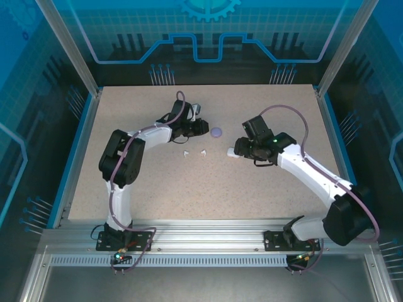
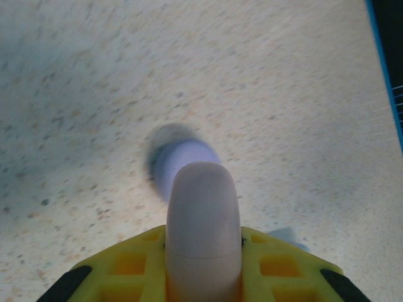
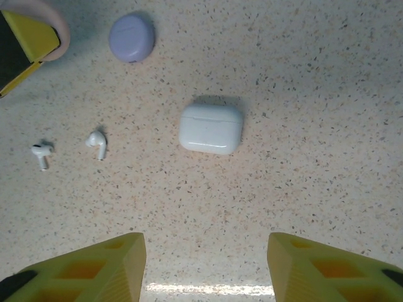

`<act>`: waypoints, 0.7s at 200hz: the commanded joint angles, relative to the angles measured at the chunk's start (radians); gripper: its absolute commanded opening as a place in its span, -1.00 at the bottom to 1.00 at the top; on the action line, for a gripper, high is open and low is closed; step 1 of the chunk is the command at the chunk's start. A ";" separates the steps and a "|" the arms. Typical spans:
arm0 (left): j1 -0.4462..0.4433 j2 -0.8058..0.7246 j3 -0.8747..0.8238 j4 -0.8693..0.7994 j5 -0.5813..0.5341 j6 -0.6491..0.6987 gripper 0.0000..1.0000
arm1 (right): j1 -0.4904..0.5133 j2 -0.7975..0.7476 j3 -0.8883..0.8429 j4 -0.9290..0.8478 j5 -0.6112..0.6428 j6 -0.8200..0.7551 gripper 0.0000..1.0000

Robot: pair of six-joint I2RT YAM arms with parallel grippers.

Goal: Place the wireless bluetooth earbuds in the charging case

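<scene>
While the overhead camera looks down, two white earbuds [image 1: 187,153] lie loose on the tabletop [image 1: 157,189] near one purple case [image 1: 217,132]. Left wrist: my left hand [image 2: 203,267] is clenched around one pink case [image 2: 201,207]. Right wrist: my right hand [image 3: 204,270] is spread, empty, over one white case [image 3: 211,129].

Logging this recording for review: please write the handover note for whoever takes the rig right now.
Left gripper: shut on the pink case.
Right gripper: open, empty, with the white case ahead of it, lying on the table and apparently closed.
Two white earbuds lie loose left of the white case, with the purple case beyond them.
Done: no earbud seated.
Left: open the white case, then insert both earbuds.
</scene>
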 commanded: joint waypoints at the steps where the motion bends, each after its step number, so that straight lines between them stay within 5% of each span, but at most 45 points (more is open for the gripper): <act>1: 0.033 0.054 0.059 -0.079 0.077 -0.036 -0.98 | -0.011 0.043 0.007 0.016 0.022 0.021 0.09; 18: 0.047 0.084 0.073 -0.098 0.096 -0.043 -0.88 | -0.011 0.082 0.025 0.012 0.035 0.026 0.13; 79: 0.069 0.101 0.102 -0.167 0.088 -0.025 -0.05 | -0.011 0.292 0.175 -0.091 0.122 0.101 0.51; 140: 0.132 -0.030 0.063 -0.197 0.036 0.018 0.37 | -0.015 0.478 0.316 -0.160 0.129 0.168 0.65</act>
